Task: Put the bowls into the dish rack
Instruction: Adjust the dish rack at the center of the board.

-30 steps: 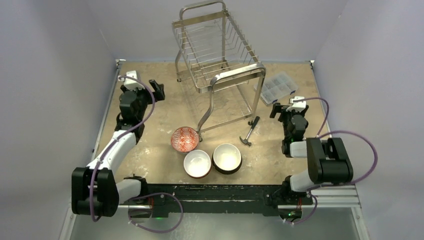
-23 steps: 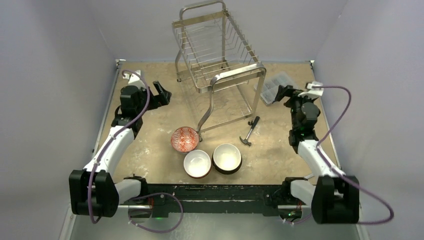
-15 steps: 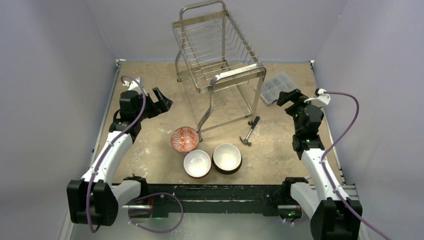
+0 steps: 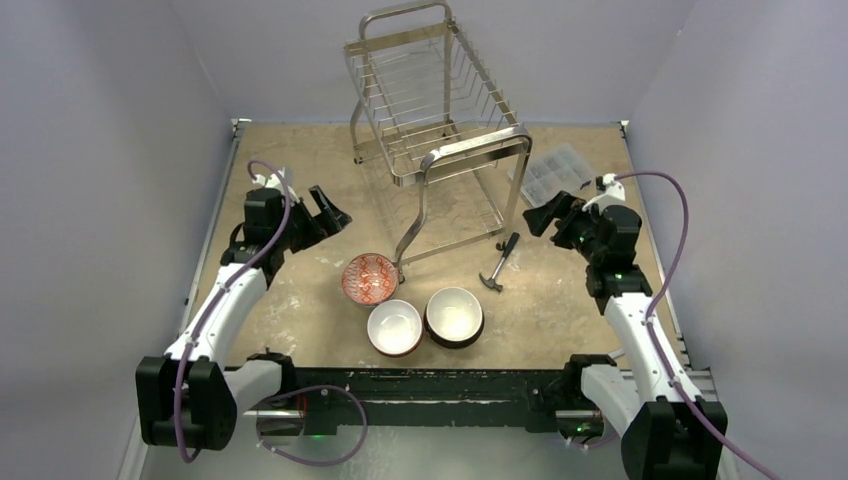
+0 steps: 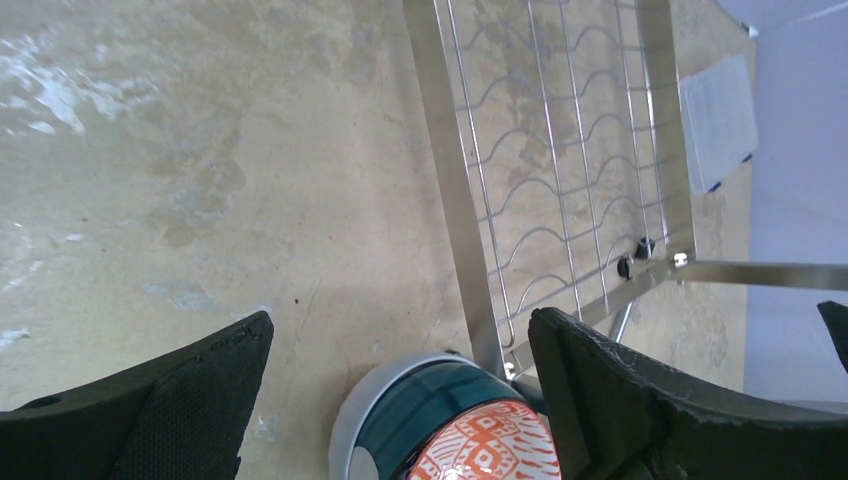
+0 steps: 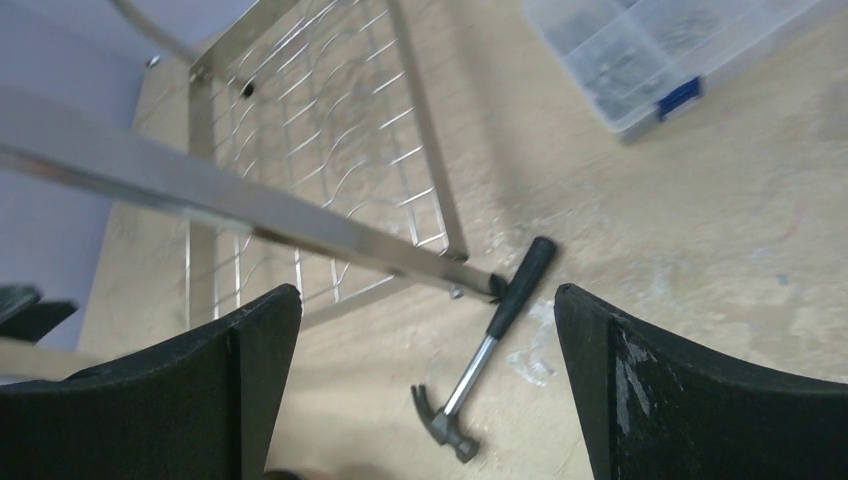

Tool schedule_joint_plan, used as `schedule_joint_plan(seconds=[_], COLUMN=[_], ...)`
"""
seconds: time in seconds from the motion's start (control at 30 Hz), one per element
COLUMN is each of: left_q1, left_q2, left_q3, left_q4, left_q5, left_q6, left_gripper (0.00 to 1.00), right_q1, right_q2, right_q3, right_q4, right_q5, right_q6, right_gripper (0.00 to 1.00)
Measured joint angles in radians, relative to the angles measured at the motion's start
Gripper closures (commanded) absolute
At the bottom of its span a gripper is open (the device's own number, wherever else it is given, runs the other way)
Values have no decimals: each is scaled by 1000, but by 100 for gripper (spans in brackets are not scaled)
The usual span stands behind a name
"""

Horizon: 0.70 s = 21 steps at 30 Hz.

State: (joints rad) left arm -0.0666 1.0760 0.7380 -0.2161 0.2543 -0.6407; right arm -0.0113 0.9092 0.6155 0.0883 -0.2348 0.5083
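The left hand (image 4: 325,210), wide open and empty like the right hand (image 4: 541,216), stands nearer the patterned bowl (image 4: 370,279), which lies to its near right.

My right gripper (image 6: 425,300) stands spread wide over the tan table (image 6: 700,250), and between my two black fingers (image 6: 230,400) I see the dish rack (image 6: 250,205) with its wire shelf, a hammer (image 6: 490,335) lying with its black handle just beside the rack's corner, and a clear compartment box (image 6: 660,50) beyond.

Three bowls (image 4: 395,327) sit before the dish rack (image 4: 470,145), hammer (image 4: 500,262) to their right.
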Motion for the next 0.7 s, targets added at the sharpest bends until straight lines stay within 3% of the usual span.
schedule_joint_plan(seconds=[0.27,0.7], left_q1=[-13,-256], left_q2=[16,-201], left_q3=[-56,-198], left_q4=[19,352], left_q5=[139,176], left_q6=[-2,-21], left_gripper=[2,4], right_q1=[10,141], right_q2=[28,158], right_q3=[-113,-40], right_q4=[77,229], right_q5=[-233,-247], right_q6=[-12,-142], right_gripper=[1,5])
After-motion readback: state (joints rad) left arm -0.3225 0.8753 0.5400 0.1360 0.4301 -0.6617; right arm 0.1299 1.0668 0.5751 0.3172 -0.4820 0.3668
